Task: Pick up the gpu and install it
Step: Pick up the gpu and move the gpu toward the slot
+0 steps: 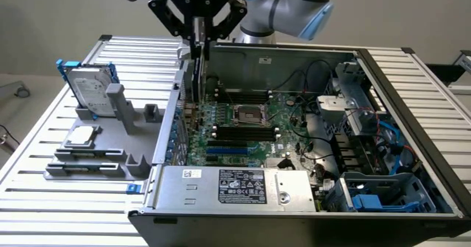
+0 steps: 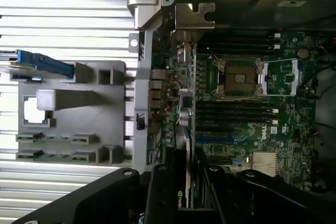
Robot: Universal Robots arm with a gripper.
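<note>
Gripper [image 1: 198,37], jaws clamped on the gpu [image 1: 197,73], edge-down over the motherboard [image 1: 283,112]: a tilted card could miss its slot or snag the case [image 1: 257,62].

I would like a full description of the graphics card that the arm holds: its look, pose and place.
The thin, flat graphics card with a black cover hangs upright, seen edge-on in the exterior view, clamped in the black pincer. In the wrist view its dark cover bears a green logo. It is by the open dark computer case's wall on the exterior view's left, above the green motherboard. Whether its lower end touches anything cannot be told.
</note>
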